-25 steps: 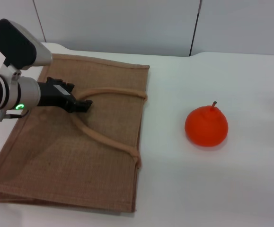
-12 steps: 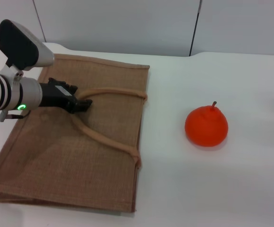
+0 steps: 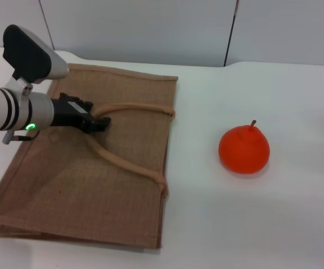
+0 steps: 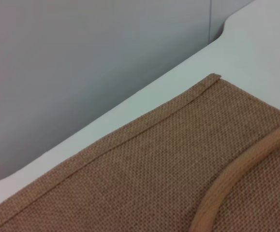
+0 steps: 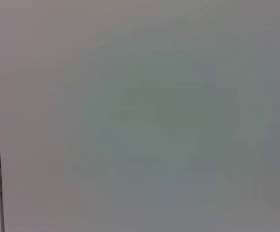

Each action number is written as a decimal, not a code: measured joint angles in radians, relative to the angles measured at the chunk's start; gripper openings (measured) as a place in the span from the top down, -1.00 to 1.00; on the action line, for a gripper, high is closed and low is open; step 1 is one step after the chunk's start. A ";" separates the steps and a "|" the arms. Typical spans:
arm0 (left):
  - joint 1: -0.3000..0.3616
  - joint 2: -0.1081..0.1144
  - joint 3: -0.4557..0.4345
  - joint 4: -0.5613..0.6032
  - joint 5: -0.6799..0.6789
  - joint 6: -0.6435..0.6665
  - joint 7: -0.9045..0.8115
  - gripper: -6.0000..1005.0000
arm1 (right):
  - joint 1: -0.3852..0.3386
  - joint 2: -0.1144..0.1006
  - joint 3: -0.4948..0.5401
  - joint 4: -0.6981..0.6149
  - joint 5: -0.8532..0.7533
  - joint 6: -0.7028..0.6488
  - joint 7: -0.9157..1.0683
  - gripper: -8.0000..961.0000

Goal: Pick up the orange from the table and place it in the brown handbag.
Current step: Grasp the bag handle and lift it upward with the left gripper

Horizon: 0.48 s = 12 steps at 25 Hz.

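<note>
The left hand [image 3: 98,123] is closing on the looped rope handle [image 3: 129,107] of the flat tan-brown woven jute handbag [image 3: 66,190], its arm reaching low across it. Well to its right, the bright red-orange round orange [image 3: 244,149] sits on the white desk [image 3: 262,224], outside the bag.

The white table [image 3: 296,224] carries two items: the brown handbag [image 3: 66,196], lying flat at the left, and the orange [image 3: 244,149], well apart at the right.

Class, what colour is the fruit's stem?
Brown; the orange shows it best in the head view.
</note>
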 joint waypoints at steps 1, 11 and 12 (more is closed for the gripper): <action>0.000 0.000 0.001 -0.001 0.000 0.004 0.000 -0.24 | 0.000 0.000 0.000 0.000 0.000 0.000 0.000 -0.86; -0.002 -0.001 -0.006 0.000 -0.009 0.007 -0.005 0.01 | 0.001 0.000 0.000 0.000 0.001 0.001 0.000 -0.86; -0.002 0.000 -0.006 0.003 -0.010 0.007 -0.005 0.03 | 0.001 0.000 0.000 0.000 0.001 0.002 0.000 -0.86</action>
